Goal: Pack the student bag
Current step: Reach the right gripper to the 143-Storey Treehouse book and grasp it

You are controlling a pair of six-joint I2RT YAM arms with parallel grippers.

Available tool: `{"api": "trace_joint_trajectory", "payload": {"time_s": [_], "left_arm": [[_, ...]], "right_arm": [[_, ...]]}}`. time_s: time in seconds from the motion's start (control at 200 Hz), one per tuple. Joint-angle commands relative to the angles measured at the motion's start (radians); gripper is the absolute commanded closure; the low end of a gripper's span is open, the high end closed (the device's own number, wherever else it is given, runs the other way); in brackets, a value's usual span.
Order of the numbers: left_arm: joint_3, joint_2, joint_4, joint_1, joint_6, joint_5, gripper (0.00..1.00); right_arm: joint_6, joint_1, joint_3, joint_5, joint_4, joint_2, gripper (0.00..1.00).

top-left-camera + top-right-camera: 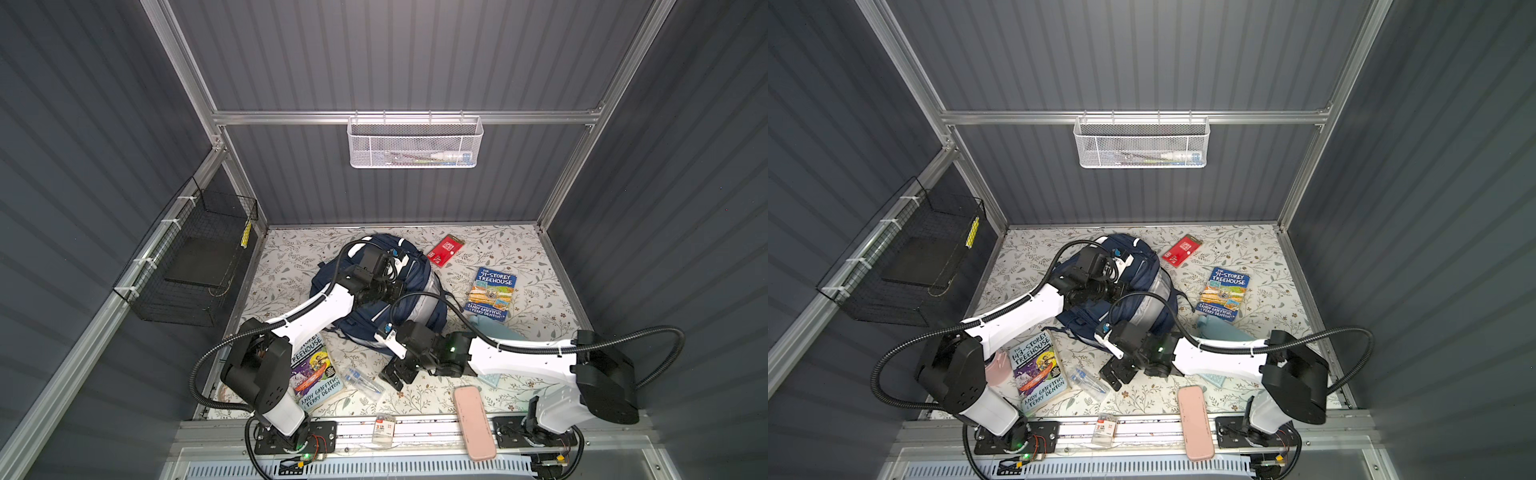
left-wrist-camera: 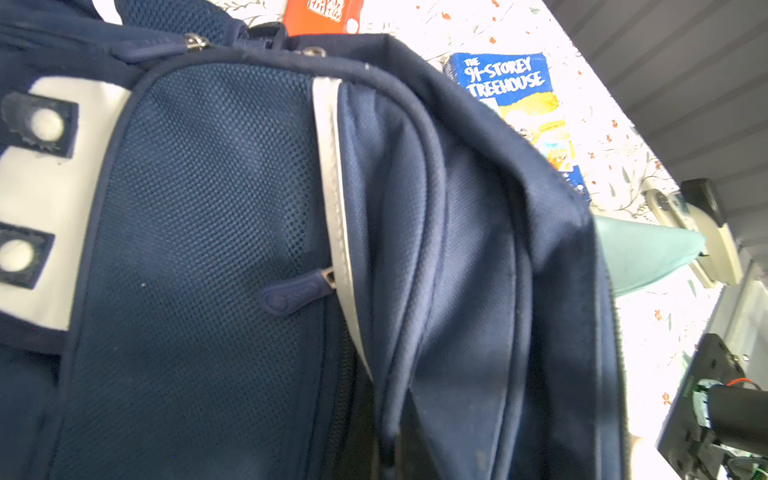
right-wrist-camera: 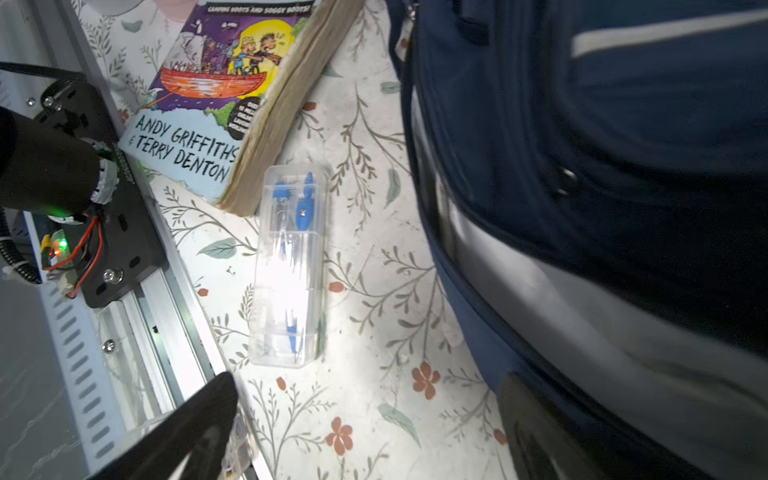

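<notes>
The left gripper is resting on top of the backpack with its fingers pressed together; whether cloth is caught between them cannot be told. The right gripper is hovering with its fingers spread wide, one just beside the backpack and one near a clear case. The backpack is lying mid-table, toward the back edge. A purple book and a pink case are crowding the front edge, while the back right corner is sitting bare.
</notes>
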Motion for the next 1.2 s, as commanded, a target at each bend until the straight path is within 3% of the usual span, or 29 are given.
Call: {"api": "trace_joint_trajectory", "payload": {"time_s": [0.0,0.13,0.34,0.445,0.565,0.825,1.196], "left_arm": [[0.057,-0.007,0.058,-0.002,0.015,0.071,1.00],[0.056,-0.005,0.063,-0.002,0.007,0.074,1.00],[0.050,0.002,0.058,-0.002,-0.004,0.061,1.00],[0.064,0.004,0.053,-0.002,-0.002,0.062,1.00],[0.097,0.004,0.023,-0.002,0.011,0.061,1.00],[0.134,0.006,-0.028,0.000,0.040,0.041,1.00],[0.143,0.015,-0.050,-0.001,0.057,0.029,1.00]], "right_arm": [[-0.035,0.037,0.082,-0.036,-0.036,0.081,0.01],[-0.042,0.079,0.162,-0.038,-0.075,0.184,0.01],[0.002,0.084,0.230,-0.054,-0.078,0.204,0.01],[0.083,0.082,0.260,-0.077,-0.025,0.215,0.01],[0.224,0.046,0.284,-0.223,0.103,0.282,0.04],[0.232,0.019,0.574,-0.337,-0.037,0.521,0.05],[0.295,-0.017,0.771,-0.388,-0.152,0.714,0.14]]}}
